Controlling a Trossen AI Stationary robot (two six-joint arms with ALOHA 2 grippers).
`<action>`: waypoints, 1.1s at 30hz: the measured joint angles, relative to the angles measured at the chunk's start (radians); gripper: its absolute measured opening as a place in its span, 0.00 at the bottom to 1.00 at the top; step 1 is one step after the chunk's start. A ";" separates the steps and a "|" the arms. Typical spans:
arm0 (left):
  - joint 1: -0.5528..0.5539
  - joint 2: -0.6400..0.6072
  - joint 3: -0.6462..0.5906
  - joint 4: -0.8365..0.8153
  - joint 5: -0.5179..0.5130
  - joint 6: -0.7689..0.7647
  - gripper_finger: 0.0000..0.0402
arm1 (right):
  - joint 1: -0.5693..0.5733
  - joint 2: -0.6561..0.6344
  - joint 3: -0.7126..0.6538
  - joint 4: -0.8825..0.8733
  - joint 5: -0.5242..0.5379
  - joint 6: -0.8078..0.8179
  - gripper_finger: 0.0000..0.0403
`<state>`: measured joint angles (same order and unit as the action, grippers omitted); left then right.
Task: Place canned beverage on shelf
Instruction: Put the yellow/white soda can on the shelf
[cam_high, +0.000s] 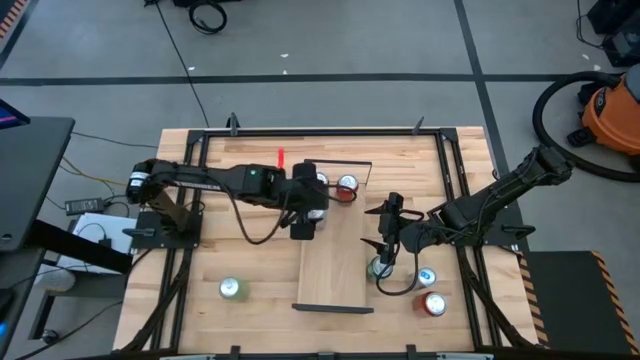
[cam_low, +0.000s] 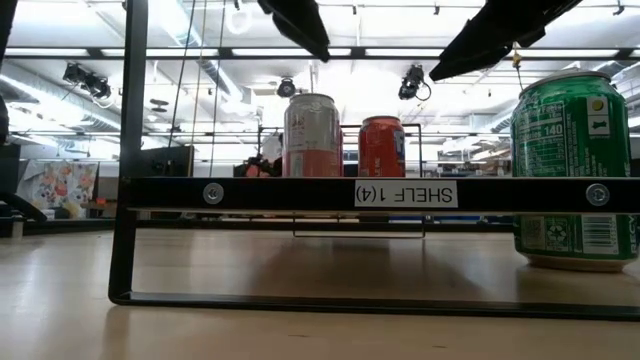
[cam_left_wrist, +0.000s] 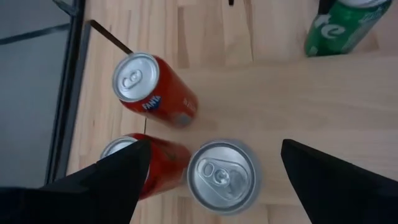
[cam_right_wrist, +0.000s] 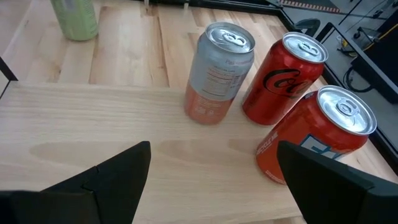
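Cans cluster at the far end of the shelf (cam_high: 330, 270) in the high view, where your left gripper (cam_high: 305, 228) hangs over the light-wood plank. Two can tops, one silver (cam_high: 320, 185) and one red-rimmed (cam_high: 347, 187), show just beyond it. Your right gripper (cam_high: 383, 250) sits off the plank's right edge, partly over a green can (cam_high: 381, 268). Three more cans stand on the slatted tabletop (cam_high: 200, 150).

In the low view, the black end rail (cam_low: 300, 193) of the shelf crosses the picture. Behind it stand a silver-and-orange can (cam_low: 312, 135) and a red can (cam_low: 382, 147), both upright. A green can (cam_low: 572, 170) looms at the right.

The left wrist view looks down on your left gripper (cam_left_wrist: 216, 149). Its fingers (cam_left_wrist: 124, 171) are spread wide on either side of the silver-topped can (cam_left_wrist: 222, 176), with a gap on both sides. That can stands upright on the plank. A red Fanta can (cam_left_wrist: 152, 90) and another red can (cam_left_wrist: 163, 163) stand close by.

In the right wrist view, your right gripper (cam_right_wrist: 213, 146) is also spread and holds nothing. Ahead of it on the plank stands the silver-and-orange can (cam_right_wrist: 217, 74). A Coca-Cola can (cam_right_wrist: 283, 78) and a Fanta can (cam_right_wrist: 317, 134) stand just beside it.
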<state>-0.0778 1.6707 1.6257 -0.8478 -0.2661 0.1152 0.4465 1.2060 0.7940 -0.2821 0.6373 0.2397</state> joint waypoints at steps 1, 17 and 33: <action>0.000 -0.007 0.000 0.002 0.000 0.000 0.92 | 0.000 0.000 0.000 0.002 0.000 -0.004 0.89; -0.031 0.009 -0.001 -0.137 0.016 -0.339 0.92 | 0.000 0.000 0.000 0.017 -0.005 -0.004 0.89; -0.025 0.099 -0.001 -0.162 -0.106 -0.440 0.92 | -0.001 0.000 0.000 0.021 -0.002 -0.015 0.89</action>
<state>-0.1032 1.7695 1.6249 -1.0096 -0.3721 -0.3252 0.4458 1.2060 0.7940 -0.2608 0.6350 0.2245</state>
